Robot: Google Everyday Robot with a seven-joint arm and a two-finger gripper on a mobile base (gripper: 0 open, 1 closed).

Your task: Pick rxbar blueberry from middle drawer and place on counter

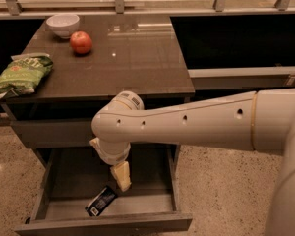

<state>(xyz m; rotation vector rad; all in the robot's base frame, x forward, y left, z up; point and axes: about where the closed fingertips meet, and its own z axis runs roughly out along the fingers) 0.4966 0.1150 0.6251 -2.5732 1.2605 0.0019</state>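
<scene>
The rxbar blueberry [101,200], a small dark bar with a white patch at its lower end, lies slantwise on the floor of the open middle drawer [104,223], near its front. My gripper [121,176] hangs down into the drawer from the big white arm. It is just above and to the right of the bar and is not touching it. The glossy dark brown counter [132,63] tops the cabinet above the drawer.
On the counter are a red apple [81,42] and a white bowl [63,23] at the back left. A green chip bag [19,75] hangs over the left edge. Speckled floor [226,191] lies to the right of the cabinet. A dark ledge and railing run behind.
</scene>
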